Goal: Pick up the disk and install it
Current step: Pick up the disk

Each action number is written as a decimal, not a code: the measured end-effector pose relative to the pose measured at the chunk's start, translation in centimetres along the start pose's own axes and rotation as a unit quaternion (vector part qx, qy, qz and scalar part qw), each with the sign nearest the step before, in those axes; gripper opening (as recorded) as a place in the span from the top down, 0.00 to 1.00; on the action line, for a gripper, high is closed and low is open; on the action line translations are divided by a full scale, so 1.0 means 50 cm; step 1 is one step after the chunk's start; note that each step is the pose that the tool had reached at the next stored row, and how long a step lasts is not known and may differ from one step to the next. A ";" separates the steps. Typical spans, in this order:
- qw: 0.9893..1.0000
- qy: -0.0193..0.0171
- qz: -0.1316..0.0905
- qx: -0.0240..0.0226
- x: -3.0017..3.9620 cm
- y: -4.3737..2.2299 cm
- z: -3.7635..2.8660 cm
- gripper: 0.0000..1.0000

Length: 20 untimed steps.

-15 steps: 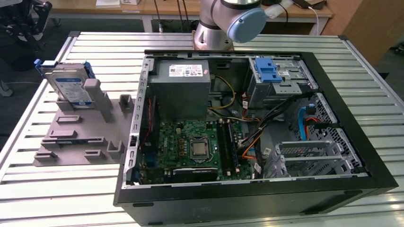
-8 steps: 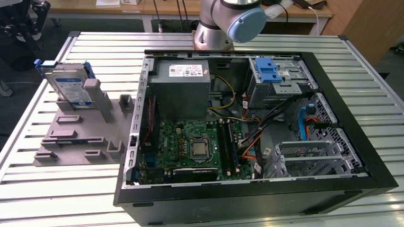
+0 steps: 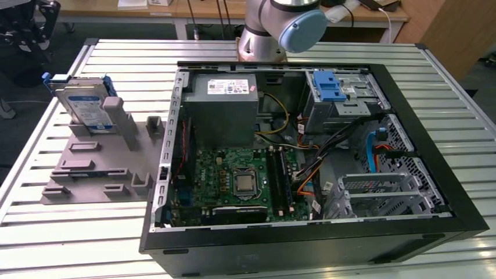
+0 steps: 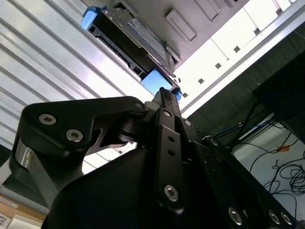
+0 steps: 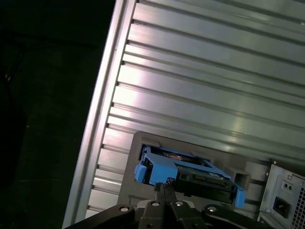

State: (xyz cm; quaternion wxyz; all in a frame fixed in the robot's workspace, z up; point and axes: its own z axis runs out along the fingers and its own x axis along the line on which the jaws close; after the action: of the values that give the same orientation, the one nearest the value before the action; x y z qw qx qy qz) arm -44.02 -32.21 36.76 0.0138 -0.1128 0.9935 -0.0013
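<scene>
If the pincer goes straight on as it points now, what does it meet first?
Probably the disk, at its blue-railed edge: in the first wrist view the pincer points at it. Depth is unclear.

The flat rectangular silver hard drive [image 3: 83,106] stood upright on one short edge, its white-and-blue label turned toward the exterior view's camera. Blue plastic rails ran along its sides, showing at its upper corners. It rested in a slot of the grey plastic holder [image 3: 101,174], leaning against an upright grey post, at the exterior view's left, well apart from the open black computer case [image 3: 434,192]. In both wrist views [image 4: 131,38] [image 5: 190,176] it appeared edge-on, blue rail ends at both corners. Nothing gripped it.
</scene>
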 end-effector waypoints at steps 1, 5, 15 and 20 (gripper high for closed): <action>1.000 0.000 -0.006 0.000 0.000 0.000 0.000 0.89; 1.000 0.000 -0.028 -0.001 0.002 0.000 0.001 0.89; 0.997 0.000 -0.081 -0.002 0.007 0.002 0.003 0.89; 0.994 -0.001 -0.111 -0.003 0.009 0.002 0.004 0.89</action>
State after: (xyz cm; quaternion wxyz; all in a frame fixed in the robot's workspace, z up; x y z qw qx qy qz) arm -44.46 -32.22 36.55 0.0138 -0.2228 0.9748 0.0003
